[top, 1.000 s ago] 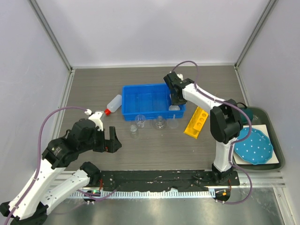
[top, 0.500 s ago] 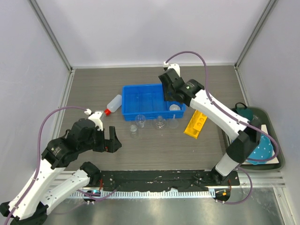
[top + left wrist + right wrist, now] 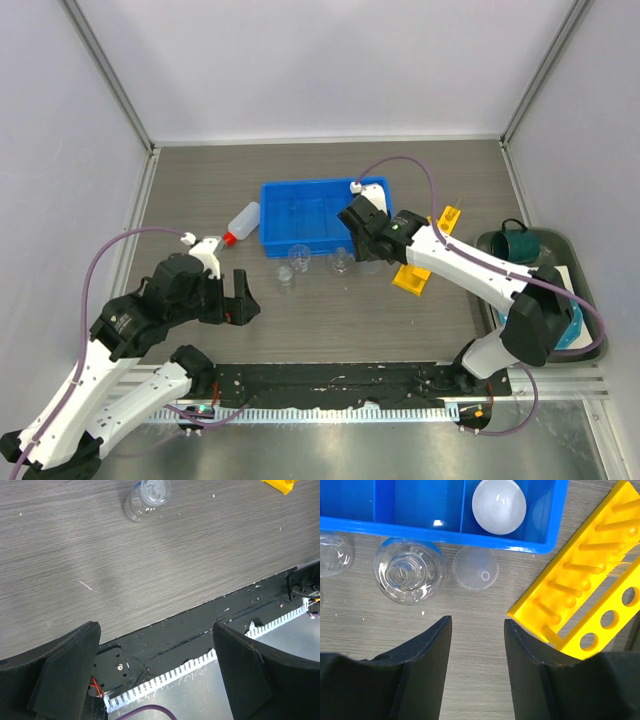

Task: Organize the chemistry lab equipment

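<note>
Landmark: blue bin (image 3: 315, 183), mid-table, split into compartments.
Right gripper (image 3: 477, 665): parted to a middling gap, nothing held; hovering just in front of the bin's near wall, toward its right end.
Left gripper (image 3: 155, 667): spread wide, empty; well in front of the bin's left end, by the table's near edge.
Funnel (image 3: 475, 568): mouth down, on the table just beside the bin's near wall, directly ahead of the right fingers; probably the next pick.
White dish (image 3: 499, 506): inside the bin, in a right-hand compartment behind the near wall.
Wide beaker (image 3: 410, 570): upright, just in front of the bin's near wall, close to the funnel's left.
Second beaker (image 3: 297, 254): in front of the bin's near wall, toward its middle.
Small beaker (image 3: 147, 497): a little farther in front of the bin than the second beaker.
Squeeze bottle (image 3: 240, 222): on its side just off the bin's left end, red cap toward the near side.
Yellow rack (image 3: 590, 595): flat, at an angle, just off the bin's right end.
Thin tubes: not made out with certainty.
Teal mug (image 3: 517, 243): well right of the bin, outside the job.
Risk, funnel: light and thin-rimmed, so likely to skate or tip under an off-centre pinch; possible finger strike on the bin's wall, given the tight gap.
Risk, neighbours: wide beaker within reach of the left finger, rack near the right one; a nudge enough to topple glass.
Risk, bottle: round body, liable to roll when touched.
Writing: none readable anywhere; no brand or scale marks legible.
</note>
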You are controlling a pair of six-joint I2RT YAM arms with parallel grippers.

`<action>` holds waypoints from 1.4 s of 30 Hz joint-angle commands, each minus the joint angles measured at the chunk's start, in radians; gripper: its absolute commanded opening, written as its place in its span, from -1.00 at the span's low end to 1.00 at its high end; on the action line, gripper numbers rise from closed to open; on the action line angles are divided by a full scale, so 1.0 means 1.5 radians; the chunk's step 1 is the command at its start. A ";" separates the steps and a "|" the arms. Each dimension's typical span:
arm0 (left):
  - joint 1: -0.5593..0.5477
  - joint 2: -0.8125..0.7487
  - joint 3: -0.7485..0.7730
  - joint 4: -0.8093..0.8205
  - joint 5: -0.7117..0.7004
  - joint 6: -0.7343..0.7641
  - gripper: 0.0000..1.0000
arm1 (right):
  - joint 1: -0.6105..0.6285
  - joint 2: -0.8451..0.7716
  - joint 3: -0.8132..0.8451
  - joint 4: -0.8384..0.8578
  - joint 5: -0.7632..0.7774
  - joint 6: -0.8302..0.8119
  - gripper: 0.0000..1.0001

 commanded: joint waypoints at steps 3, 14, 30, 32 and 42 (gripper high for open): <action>0.003 0.005 -0.002 0.034 0.007 0.007 1.00 | 0.001 0.021 -0.008 0.066 0.040 0.017 0.11; 0.003 0.008 0.009 0.028 0.002 0.011 1.00 | -0.039 0.073 -0.003 0.109 0.011 0.002 0.14; 0.003 0.010 0.011 0.025 -0.001 0.010 0.99 | -0.080 0.109 -0.021 0.144 -0.039 -0.010 0.00; 0.003 0.009 0.013 0.026 -0.002 0.009 0.99 | -0.081 0.113 -0.018 0.144 -0.040 -0.010 -0.14; 0.003 0.006 0.016 0.022 0.000 0.007 0.99 | -0.080 0.104 -0.016 0.126 -0.037 -0.007 -0.99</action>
